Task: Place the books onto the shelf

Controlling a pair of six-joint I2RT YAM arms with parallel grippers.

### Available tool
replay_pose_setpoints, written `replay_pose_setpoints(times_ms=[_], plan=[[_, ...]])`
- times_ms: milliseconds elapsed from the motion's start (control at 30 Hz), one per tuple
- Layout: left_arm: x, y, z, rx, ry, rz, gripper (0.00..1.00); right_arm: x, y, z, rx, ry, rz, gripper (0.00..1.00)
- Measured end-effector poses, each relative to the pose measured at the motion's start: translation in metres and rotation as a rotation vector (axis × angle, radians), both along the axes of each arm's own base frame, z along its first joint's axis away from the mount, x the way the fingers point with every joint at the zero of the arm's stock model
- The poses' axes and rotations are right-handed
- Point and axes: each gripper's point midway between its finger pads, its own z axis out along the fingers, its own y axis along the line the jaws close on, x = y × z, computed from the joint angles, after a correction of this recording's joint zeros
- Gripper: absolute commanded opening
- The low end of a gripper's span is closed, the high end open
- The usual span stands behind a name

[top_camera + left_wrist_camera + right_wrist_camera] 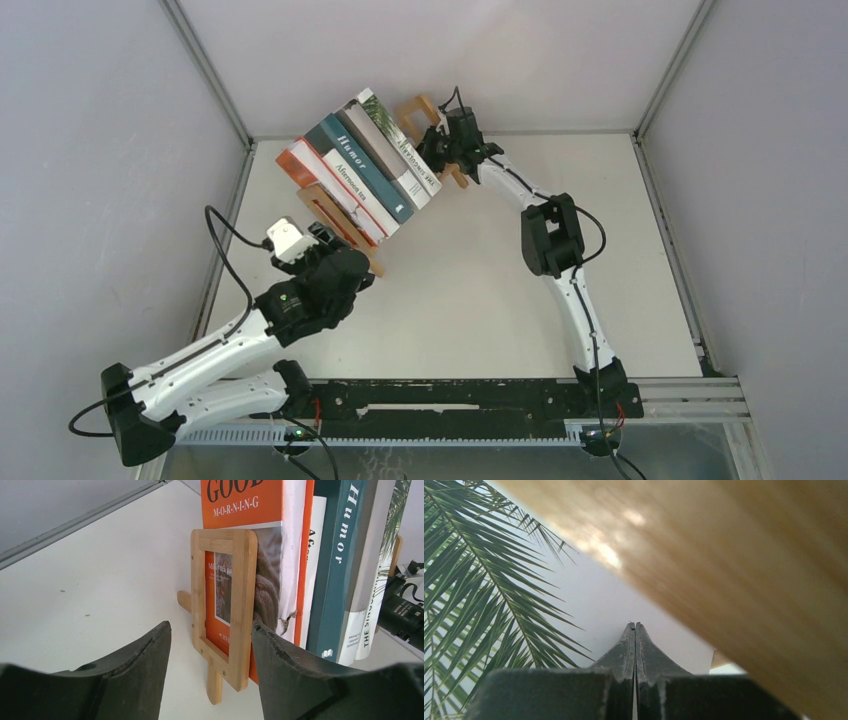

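Five books (360,170) stand in the shelf (245,605). The left fingers (135,675) are open at its near-left end; the right fingers (624,655) are closed beside the palm-leaf book (474,580).

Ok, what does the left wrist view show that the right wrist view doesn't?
Left wrist only: the orange book, the Humor book, the shelf's near end frame, and the open left claw with that frame seen between its fingers. Right wrist only: the shut right claw and a blurred wooden piece close above it. Both: the palm-leaf book, filling the right view's left side, a sliver in the left view.
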Motion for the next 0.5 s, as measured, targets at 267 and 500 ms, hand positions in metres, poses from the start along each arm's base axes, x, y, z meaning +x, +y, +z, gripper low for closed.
replay_pose_setpoints(times_ms=[267, 500], plan=[[0.003, -0.004, -0.004, 0.014, 0.012, -0.002, 0.64, -0.006, 0.001, 0.003, 0.027, 0.015, 0.045, 0.0], [0.004, -0.006, -0.006, 0.015, 0.014, -0.003, 0.64, -0.011, 0.003, 0.004, 0.037, 0.021, 0.069, 0.0]])
